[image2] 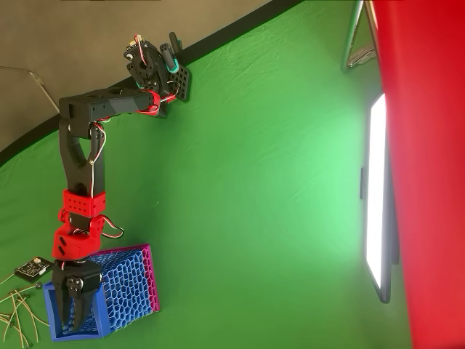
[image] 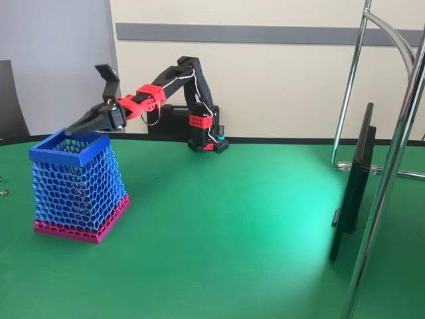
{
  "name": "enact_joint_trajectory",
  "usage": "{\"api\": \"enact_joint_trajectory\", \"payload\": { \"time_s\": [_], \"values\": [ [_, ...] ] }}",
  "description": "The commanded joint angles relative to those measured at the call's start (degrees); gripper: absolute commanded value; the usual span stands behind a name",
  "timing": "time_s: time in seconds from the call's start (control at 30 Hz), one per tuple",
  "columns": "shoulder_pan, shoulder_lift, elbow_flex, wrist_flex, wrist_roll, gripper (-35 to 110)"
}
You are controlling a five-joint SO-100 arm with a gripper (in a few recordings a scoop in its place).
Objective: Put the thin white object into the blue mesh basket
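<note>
The blue mesh basket stands on the green table at the left, with a solid blue rim and a magenta base; in the overhead view the basket is at the bottom left. My gripper hangs just over the rim's far side, pointing nearly level across the opening. From above, the gripper has its fingers slightly apart, with mesh showing between them and nothing held. A faint pale streak shows through the mesh inside the basket; it may be the thin white object, but it is too faint to be sure.
The arm's base sits at the table's back edge. A dark monitor and chrome stand tubes occupy the right side. Loose white wires and a small board lie left of the basket.
</note>
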Motion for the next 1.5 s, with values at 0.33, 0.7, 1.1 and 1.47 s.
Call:
{"api": "enact_joint_trajectory", "payload": {
  "time_s": [0.33,0.7,1.1,1.47],
  "values": [
    [-7.1,26.5,22.7,-1.1,6.2,19],
    [-15.0,49.8,43.4,3.0,13.4,18],
    [-21.4,69.8,59.9,12.9,22.9,17],
    [-27.7,90.1,72.4,28.1,35.7,17]
  ]
}}
